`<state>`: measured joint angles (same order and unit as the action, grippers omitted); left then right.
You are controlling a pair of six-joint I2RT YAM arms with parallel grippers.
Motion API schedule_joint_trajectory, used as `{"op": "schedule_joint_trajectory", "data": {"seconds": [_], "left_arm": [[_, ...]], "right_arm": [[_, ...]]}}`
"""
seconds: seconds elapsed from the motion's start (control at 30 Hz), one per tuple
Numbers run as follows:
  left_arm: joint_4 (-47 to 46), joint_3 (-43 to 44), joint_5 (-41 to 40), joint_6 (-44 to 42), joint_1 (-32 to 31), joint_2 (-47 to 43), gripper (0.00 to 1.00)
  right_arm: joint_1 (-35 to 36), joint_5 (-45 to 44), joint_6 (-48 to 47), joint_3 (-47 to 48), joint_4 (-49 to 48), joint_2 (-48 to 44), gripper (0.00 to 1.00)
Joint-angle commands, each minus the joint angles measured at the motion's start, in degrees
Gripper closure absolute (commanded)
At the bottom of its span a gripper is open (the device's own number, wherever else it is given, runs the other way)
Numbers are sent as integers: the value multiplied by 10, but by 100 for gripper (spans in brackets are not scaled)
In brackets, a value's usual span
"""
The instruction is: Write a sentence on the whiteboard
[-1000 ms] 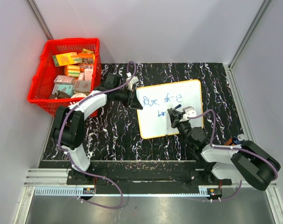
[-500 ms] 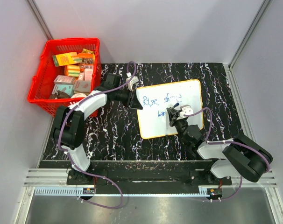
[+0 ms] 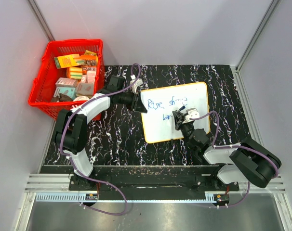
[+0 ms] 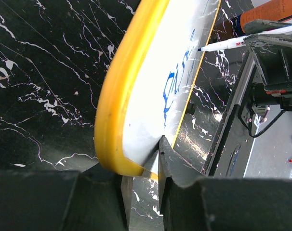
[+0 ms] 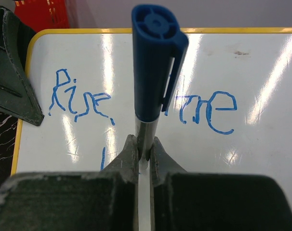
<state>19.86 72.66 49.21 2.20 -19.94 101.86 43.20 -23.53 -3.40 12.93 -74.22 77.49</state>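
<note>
The whiteboard (image 3: 160,132) lies center-right on the dark marbled surface (image 3: 112,139), w/ the blue sentence (image 5: 73,101) across its upper part. My left pincer (image 4: 145,166) pinches its yellow rim. My right pincer (image 5: 143,149) is clamped on a blue marker (image 5: 158,53) over the writing. Red basket (image 3: 69,77) far left.

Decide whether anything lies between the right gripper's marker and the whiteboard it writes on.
Nothing visible does. The right gripper holds the marker over the whiteboard, and the board around it carries only blue writing. The left gripper clamps the board's left edge, off to the side.
</note>
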Motion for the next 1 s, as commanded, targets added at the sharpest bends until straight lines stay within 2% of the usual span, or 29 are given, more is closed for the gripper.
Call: {"op": "schedule_joint_trajectory", "data": {"seconds": [0.0, 0.23, 0.6, 0.97], "left_arm": [[-55, -5, -199, -127, 10, 19, 100], [-54, -6, -199, -128, 10, 18, 100], [-56, -6, -199, -128, 10, 17, 100], [-57, -9, -202, -127, 10, 18, 100]], "right_arm": [[4, -19, -1, 18, -104, 3, 100], [4, -13, 5, 25, -96, 13, 100], [5, -86, -16, 21, -81, 3, 100], [5, -36, 15, 17, -64, 4, 100]]}}
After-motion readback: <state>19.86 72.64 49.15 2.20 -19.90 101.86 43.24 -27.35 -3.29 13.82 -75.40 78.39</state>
